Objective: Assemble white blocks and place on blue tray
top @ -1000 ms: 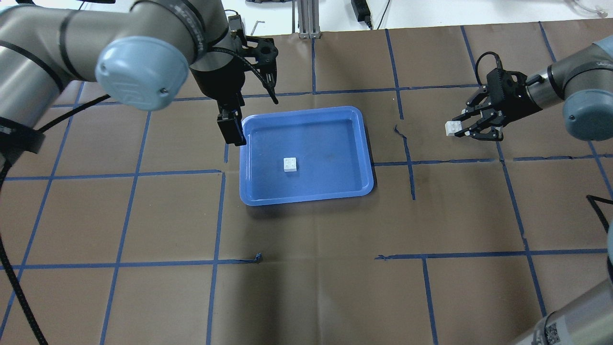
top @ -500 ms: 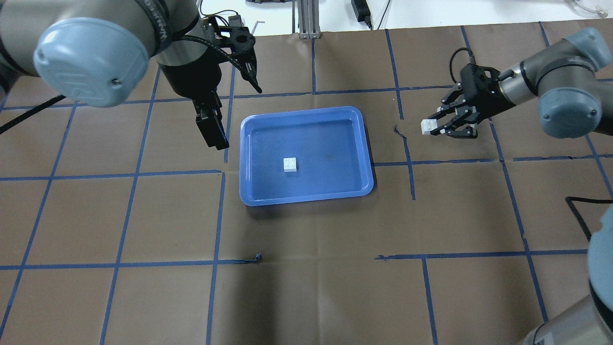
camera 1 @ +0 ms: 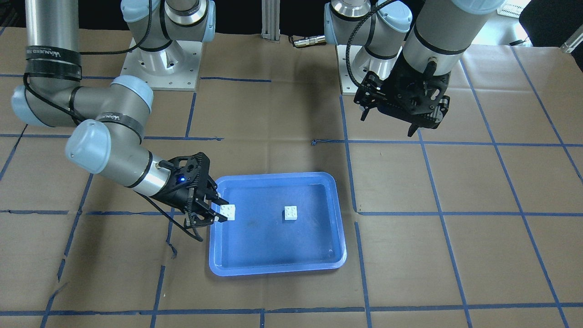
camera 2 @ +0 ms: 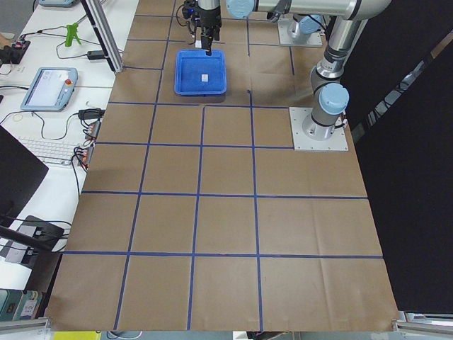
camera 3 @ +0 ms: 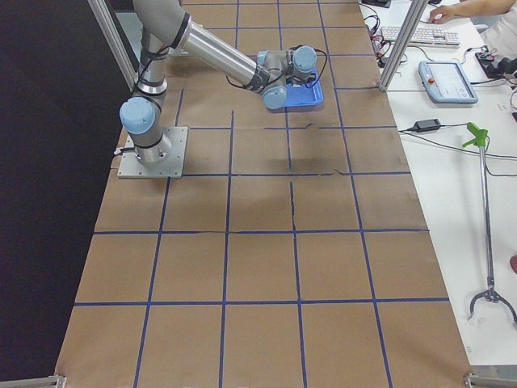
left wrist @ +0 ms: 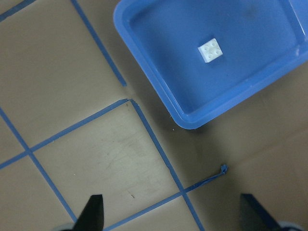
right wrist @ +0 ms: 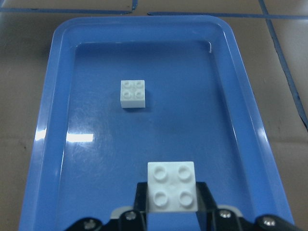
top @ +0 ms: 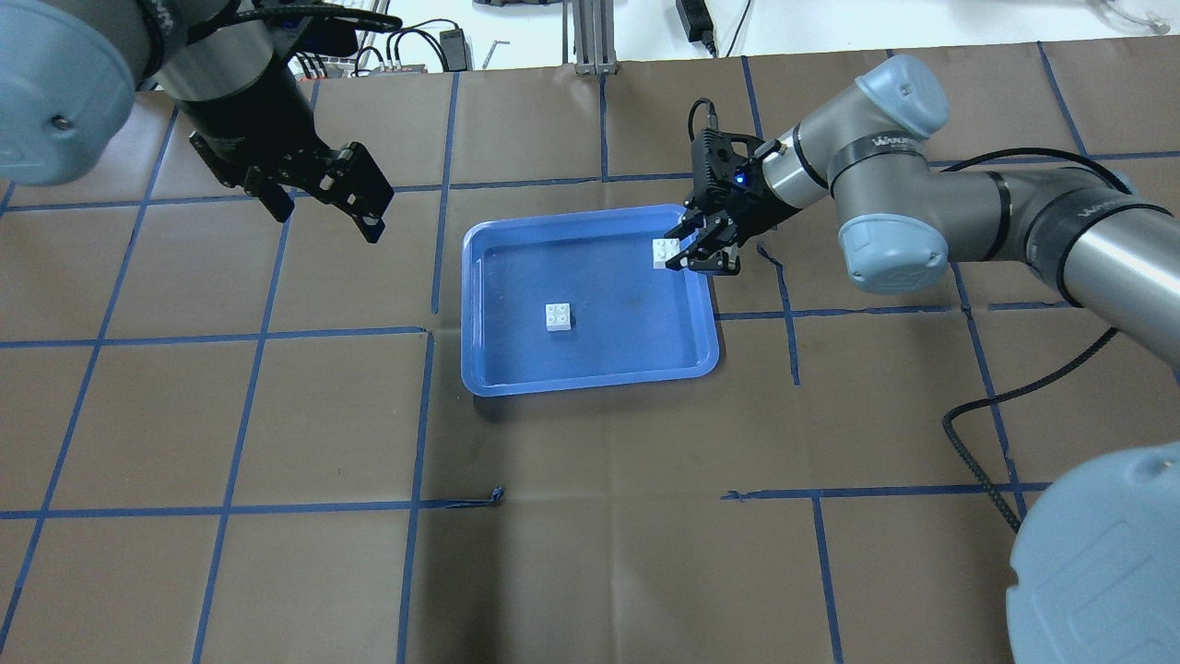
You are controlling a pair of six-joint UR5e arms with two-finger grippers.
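Note:
The blue tray [top: 590, 383] lies mid-table. One white block [top: 558, 316] sits studs-up on the tray floor, left of its centre; it also shows in the front view [camera 1: 291, 212] and both wrist views [left wrist: 211, 50] [right wrist: 132, 93]. My right gripper [top: 678, 254] is shut on the second white block [top: 663, 252] and holds it studs-up just above the tray's right end, as the right wrist view [right wrist: 172, 186] shows. My left gripper [top: 324, 214] is open and empty, raised to the left of the tray and clear of it.
Brown paper with a blue tape grid covers the table. A torn tape scrap [top: 496, 498] lies near the front. A black cable [top: 977, 443] loops at the right. The arm bases [camera 1: 159, 64] stand behind the tray in the front view.
My right gripper has carried its white block leftward, from over the table to above the tray's right end. My left gripper has moved left, away from the tray.

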